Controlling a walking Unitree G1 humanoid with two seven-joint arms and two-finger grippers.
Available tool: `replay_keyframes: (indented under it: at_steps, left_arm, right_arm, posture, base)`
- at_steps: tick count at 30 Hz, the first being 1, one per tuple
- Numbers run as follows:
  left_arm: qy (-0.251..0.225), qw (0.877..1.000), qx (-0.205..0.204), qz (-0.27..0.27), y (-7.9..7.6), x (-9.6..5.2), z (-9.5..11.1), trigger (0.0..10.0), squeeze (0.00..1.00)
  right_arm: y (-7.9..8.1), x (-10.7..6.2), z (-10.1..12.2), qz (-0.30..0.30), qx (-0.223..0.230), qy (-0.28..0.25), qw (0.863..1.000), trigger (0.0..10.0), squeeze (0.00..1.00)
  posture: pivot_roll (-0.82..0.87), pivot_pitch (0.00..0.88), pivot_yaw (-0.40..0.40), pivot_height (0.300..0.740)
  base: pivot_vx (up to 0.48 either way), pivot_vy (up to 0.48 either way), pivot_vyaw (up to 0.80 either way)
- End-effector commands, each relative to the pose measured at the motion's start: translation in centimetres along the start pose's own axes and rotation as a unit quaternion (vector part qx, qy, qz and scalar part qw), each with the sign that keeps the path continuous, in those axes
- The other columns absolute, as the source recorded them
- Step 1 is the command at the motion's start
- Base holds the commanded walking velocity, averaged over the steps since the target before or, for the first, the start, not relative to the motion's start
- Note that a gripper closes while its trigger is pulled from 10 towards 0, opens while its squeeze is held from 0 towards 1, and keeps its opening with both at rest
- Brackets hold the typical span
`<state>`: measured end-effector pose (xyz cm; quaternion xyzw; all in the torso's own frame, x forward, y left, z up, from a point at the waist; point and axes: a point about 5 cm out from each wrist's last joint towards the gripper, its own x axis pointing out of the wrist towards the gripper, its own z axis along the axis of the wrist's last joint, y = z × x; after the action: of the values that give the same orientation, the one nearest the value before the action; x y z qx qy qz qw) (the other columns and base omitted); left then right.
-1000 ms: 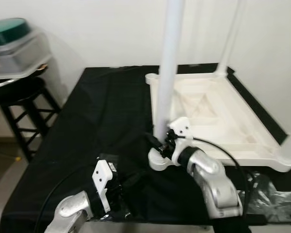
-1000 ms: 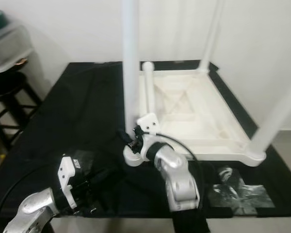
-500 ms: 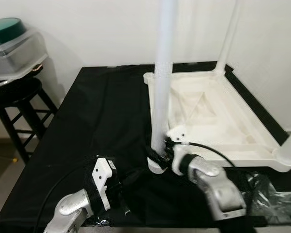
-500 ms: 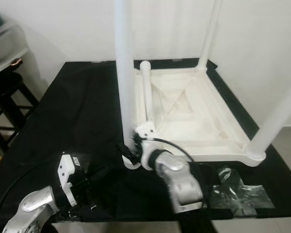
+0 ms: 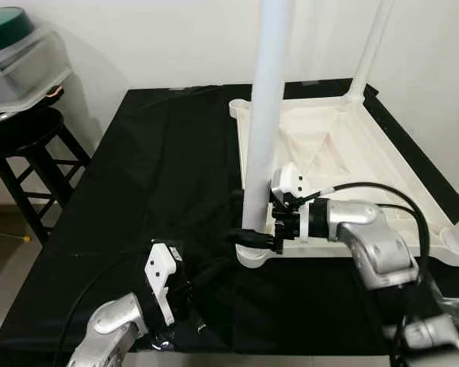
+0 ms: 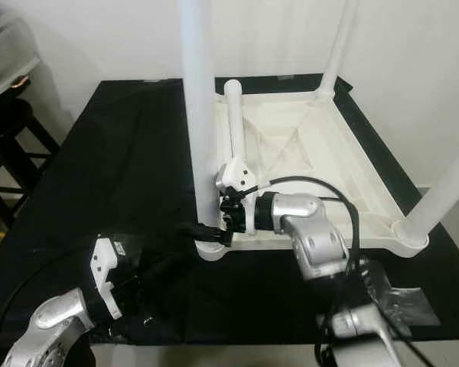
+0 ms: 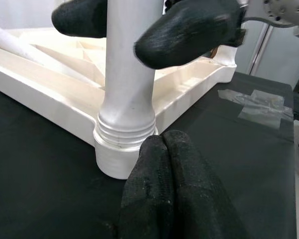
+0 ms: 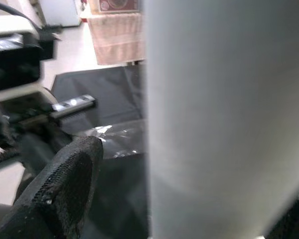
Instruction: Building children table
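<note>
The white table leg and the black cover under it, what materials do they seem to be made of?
The white table leg between the right gripper's open fingers looks like moulded plastic, smooth and semi-matt: the left wrist view shows screw threads formed into its base. The black cover looks like woven cloth, matt, with soft folds and wrinkles; the exact fibre cannot be told.

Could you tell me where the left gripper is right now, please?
The left gripper is low on the black cloth, fingers together, at the near-left corner socket of the upturned table, just below the leg between the right gripper's open fingers.
</note>
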<state>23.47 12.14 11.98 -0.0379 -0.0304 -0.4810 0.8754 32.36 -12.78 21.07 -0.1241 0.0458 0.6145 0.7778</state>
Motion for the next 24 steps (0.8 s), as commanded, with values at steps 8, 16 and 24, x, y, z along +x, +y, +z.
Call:
replay_keyframes:
  at_steps: [8, 16, 24]
  left_arm:
    - [0.011, 1.0, -0.006, 0.001, -0.4, -0.5, -0.2, 10.0, 0.0]
    - [0.011, 1.0, -0.007, 0.002, -0.4, -0.4, -0.1, 10.0, 0.0]
    - [0.009, 1.0, -0.009, 0.002, -0.5, -0.6, -0.1, 10.0, 0.0]
  right_arm:
    - [-1.2, 0.0, 0.5, 0.093, 0.027, -0.016, 0.995, 0.0, 0.0]
    - [-0.7, -0.6, -0.8, 0.098, 0.041, -0.011, 0.994, 0.0, 0.0]
    - [1.4, 3.0, -5.4, -0.196, 0.109, 0.038, 0.974, 0.0, 0.0]
  posture:
    - [0.03, 0.141, 0.021, 0.74]
    - [0.02, 0.142, 0.02, 0.74]
    - [0.0, 0.15, 0.002, 0.74]
  base:
    - [0.0, 0.0, 0.0]
    - [0.0, 0.0, 0.0]
    - [0.0, 0.0, 0.0]
